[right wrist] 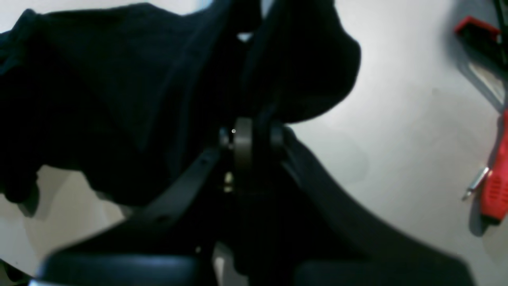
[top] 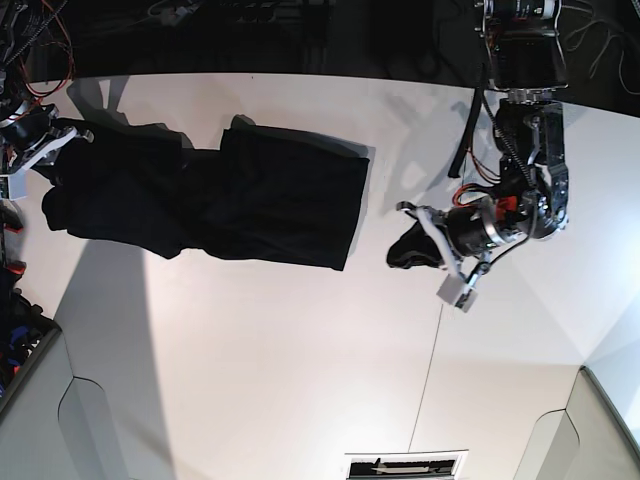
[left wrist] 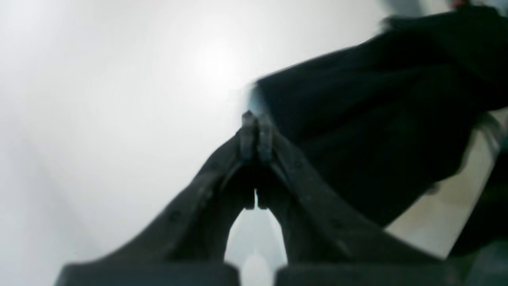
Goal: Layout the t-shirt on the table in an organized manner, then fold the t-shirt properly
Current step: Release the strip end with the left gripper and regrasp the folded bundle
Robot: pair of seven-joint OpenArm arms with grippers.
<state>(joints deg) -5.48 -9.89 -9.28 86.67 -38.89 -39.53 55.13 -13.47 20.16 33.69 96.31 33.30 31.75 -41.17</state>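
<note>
The black t-shirt (top: 210,195) lies stretched sideways on the far left part of the white table (top: 250,350). My right gripper (top: 48,150) is at the shirt's left end. In the right wrist view its fingers (right wrist: 243,143) are shut on the t-shirt (right wrist: 119,87), whose cloth drapes over them. My left gripper (top: 408,248) hovers over bare table, right of the shirt's right edge and apart from it. In the blurred left wrist view the left gripper (left wrist: 256,119) is shut with nothing seen between the tips, and the t-shirt (left wrist: 377,111) lies to the right.
Grey angled panels stand at the near left corner (top: 40,400) and near right corner (top: 610,420). A thin dark seam (top: 430,350) crosses the table. Red-handled tools (right wrist: 496,186) lie near the right gripper. Cables and clutter (top: 20,40) line the far left edge.
</note>
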